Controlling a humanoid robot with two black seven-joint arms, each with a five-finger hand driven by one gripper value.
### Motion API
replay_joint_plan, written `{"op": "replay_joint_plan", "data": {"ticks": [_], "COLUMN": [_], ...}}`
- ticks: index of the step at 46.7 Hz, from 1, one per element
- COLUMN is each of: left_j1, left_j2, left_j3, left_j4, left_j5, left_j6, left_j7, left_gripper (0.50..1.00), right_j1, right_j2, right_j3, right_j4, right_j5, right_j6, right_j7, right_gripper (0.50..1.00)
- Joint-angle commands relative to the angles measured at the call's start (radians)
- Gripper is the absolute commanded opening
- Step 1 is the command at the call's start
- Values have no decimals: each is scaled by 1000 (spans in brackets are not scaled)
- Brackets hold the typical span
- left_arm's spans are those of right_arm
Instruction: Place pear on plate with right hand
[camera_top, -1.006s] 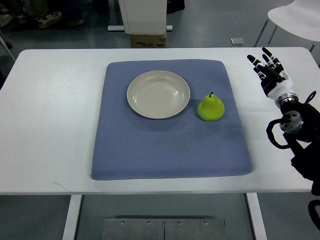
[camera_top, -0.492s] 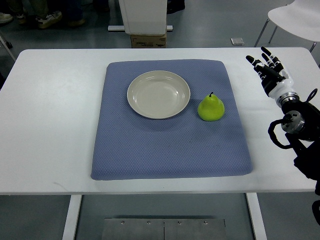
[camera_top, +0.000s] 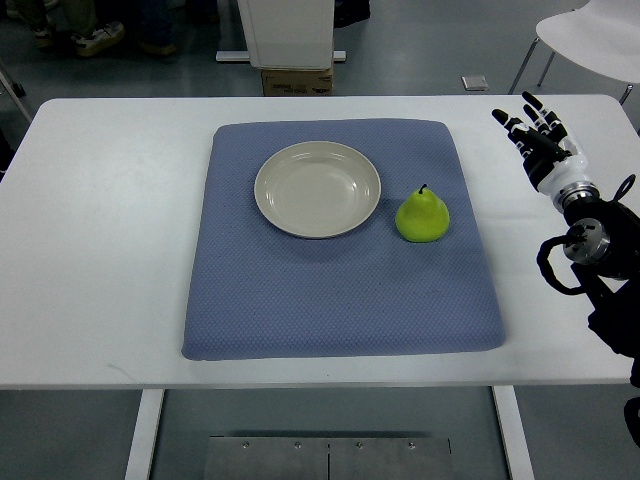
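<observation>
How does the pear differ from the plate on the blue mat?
The pear is bright green, the plate cream. The pear is smaller and stands rounded with its stem up; the plate is wider, shallow and empty. Both rest on the blue mat, side by side without touching.

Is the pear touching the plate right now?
Apart. The top view shows a strip of blue mat between the pear and the plate's right rim.
</observation>
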Motion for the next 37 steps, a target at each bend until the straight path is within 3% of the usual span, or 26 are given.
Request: {"op": "replay_joint_plan", "data": {"ticks": [1,23,37], "left_j1": [0,0,0], "left_j2": [0,0,0], "left_j3": [0,0,0], "left_j4": [0,0,0], "left_j5": [0,0,0], "left_j6": [0,0,0], "left_j7": [0,0,0], "left_gripper": [1000,1000,1000], "right_j1": [1,31,47], "right_j2": [0,1,-2], "right_j3": [-1,-80,-152], "right_j4": [1,6,8], "right_j5": [0,0,-3], "right_j6": [0,1,84], "right_j7": [-1,9,12], "right_gripper": [1000,1000,1000]}}
